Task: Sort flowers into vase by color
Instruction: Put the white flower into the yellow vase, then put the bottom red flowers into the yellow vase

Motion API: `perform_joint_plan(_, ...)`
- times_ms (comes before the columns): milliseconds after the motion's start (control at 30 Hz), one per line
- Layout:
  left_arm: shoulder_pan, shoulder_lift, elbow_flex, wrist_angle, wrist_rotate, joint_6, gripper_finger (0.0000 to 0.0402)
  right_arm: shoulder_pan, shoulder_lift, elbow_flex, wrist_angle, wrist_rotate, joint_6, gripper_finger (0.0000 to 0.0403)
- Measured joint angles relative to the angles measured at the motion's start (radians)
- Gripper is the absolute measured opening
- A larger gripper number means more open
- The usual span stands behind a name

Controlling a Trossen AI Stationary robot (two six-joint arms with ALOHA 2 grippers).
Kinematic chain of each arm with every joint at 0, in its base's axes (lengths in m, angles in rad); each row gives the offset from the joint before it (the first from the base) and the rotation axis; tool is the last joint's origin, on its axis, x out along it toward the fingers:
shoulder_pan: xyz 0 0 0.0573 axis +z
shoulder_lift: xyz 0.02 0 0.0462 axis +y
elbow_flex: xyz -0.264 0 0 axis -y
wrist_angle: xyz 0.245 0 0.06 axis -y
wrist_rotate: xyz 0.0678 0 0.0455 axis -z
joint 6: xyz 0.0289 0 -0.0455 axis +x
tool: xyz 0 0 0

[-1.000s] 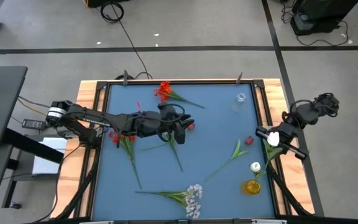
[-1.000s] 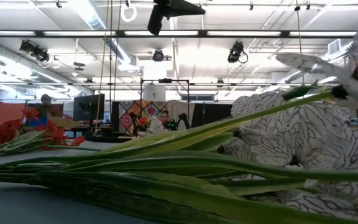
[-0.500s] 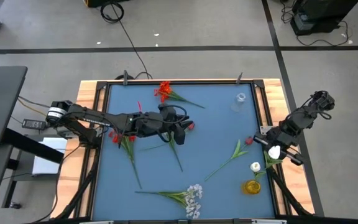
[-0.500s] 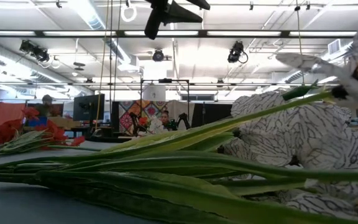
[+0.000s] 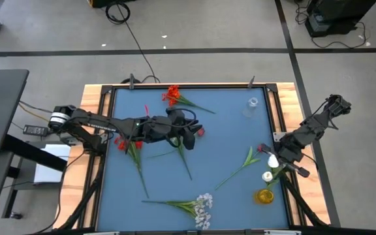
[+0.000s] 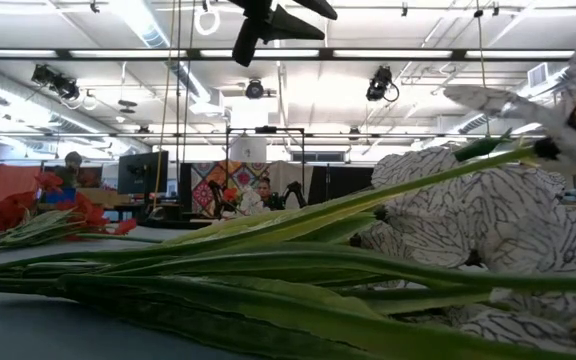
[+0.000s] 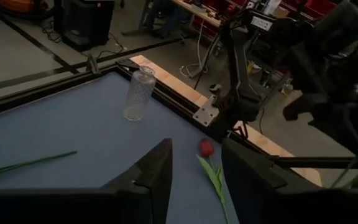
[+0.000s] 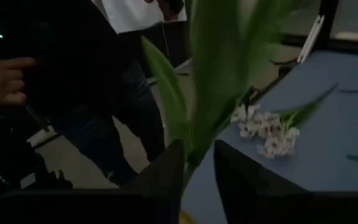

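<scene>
The right tool is opening to let go of a white flower stem at the yellow vase; the left tool waits open, holding nothing.

Blue-topped table with scattered flowers, a clear glass vase, a yellow vase.

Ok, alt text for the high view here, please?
From above, the right claw releases a white flower at the yellow vase, while the left claw rests mid-table beside a red bloom. More flowers lie scattered on the blue table.
</scene>
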Motion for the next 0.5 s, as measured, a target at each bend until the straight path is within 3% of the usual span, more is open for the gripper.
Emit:
perform_joint_plan(167,0.000,0.000,0.000,-0.007,0.000,0.000,0.0144,0.000,-0.006,0.001,-0.112,-0.016,0.052,0.0144)
perform_joint_plan(233,0.004,0.004,0.000,-0.009,0.001,0.000,0.0144,0.000,-0.006,0.000,-0.178,-0.016,0.055,0.0148)
perform_joint_plan(400,0.028,0.020,0.000,-0.018,0.024,0.000,0.0144,0.000,-0.013,0.002,-0.153,-0.024,0.078,0.0148)
perform_joint_plan(500,0.035,0.036,0.000,-0.021,0.058,0.000,0.0144,0.000,-0.018,0.002,-0.205,0.044,0.108,0.0148)
